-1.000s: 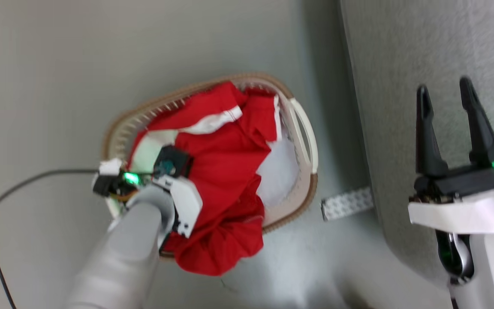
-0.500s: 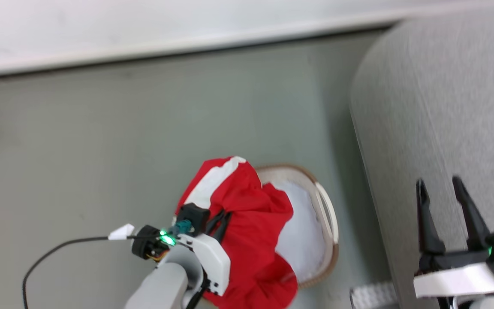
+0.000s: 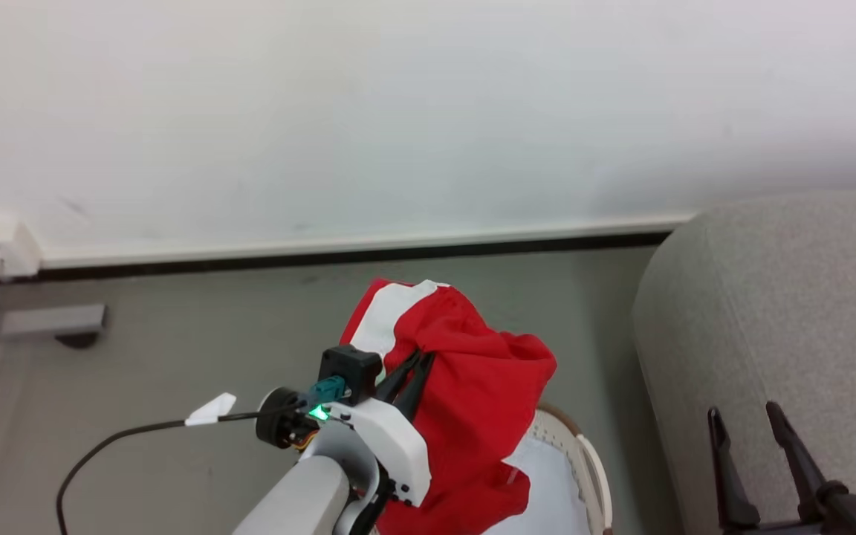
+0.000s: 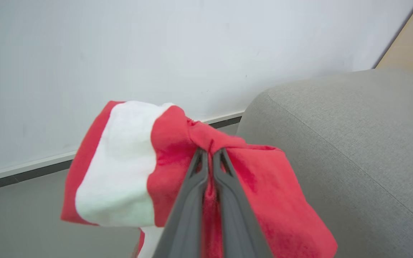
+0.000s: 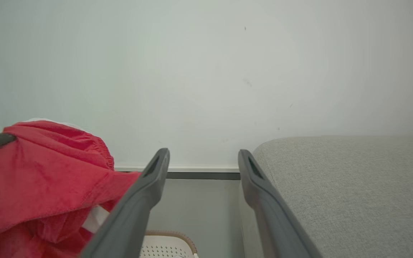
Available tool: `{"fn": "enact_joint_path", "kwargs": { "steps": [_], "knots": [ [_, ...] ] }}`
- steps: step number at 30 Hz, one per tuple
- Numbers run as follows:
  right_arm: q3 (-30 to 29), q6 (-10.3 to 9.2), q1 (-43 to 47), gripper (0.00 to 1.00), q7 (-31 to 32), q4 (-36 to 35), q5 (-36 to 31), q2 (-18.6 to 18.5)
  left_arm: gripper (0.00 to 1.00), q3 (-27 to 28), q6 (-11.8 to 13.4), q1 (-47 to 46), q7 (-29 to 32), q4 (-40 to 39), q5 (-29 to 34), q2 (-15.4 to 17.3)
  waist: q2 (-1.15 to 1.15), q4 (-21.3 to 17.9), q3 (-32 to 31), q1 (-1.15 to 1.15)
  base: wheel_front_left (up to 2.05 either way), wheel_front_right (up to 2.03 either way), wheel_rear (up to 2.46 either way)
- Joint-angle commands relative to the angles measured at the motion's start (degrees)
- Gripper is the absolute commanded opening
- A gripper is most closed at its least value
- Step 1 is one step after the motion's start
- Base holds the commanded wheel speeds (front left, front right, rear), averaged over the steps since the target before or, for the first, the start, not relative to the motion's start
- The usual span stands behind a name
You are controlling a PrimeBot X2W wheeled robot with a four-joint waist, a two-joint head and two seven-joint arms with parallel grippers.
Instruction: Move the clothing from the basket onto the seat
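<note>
cable point(image 3: 123, 432): dark, runs across the floor at far left to the left wrist.
left gripper point(image 3: 418, 357): jaws pressed together, pinching a fold of red fabric near the top of the bundle; left wrist view shows the fabric squeezed between both fingers.
clothing point(image 3: 491, 401): red with a white panel, hangs bunched from the left gripper above the basket. Lower end runs off the frame, so contact with the basket cannot be told. Well apart from the seat.
handling: judged light, soft, limp, not fragile. It will likely sag and swing in transit, and a thin single layer could slip out.
grip spot: judged best on a thick gathered fold or a stitched hem, as it is pinched now.
basket point(image 3: 597, 475): below and just right of the clothing, plain white cloth point(image 3: 547, 494) inside.
seat point(image 3: 792, 312): grey, at right, beside the basket.
right gripper point(image 3: 743, 410): jaws spread, nothing between them, in front of the seat.
</note>
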Motion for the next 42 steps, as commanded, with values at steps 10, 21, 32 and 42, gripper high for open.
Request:
{"fn": "enact_joint_path", "kwargs": {
  "steps": [10,21,32,42],
  "knots": [
    [2.9,-0.12,3.4,1.0,0.0,1.0,-0.8,-0.1,0.0,2.1,2.3,2.1,4.4,-11.0,-2.3,3.3,0.0,-1.0,-5.7,0.02,0.0,0.0,0.0],
    [10.6,-0.12,0.7,1.0,0.0,-2.6,-3.1,-8.8,0.0,2.4,3.9,3.2,7.8,-18.5,-2.8,5.7,0.0,-2.4,-6.3,0.02,0.0,0.0,0.0],
    [31.6,-0.13,-14.4,1.0,0.6,1.8,-0.9,-22.4,0.0,1.4,3.9,2.6,9.4,-21.0,-3.1,5.9,0.0,-2.9,-6.1,0.02,0.0,0.0,0.0],
    [46.7,-0.12,-26.6,1.0,2.4,11.4,3.0,-20.7,0.0,-0.4,3.2,1.4,9.8,-21.6,-3.3,4.7,0.0,-1.9,-5.9,0.02,0.0,0.0,0.0]
  ]
}}
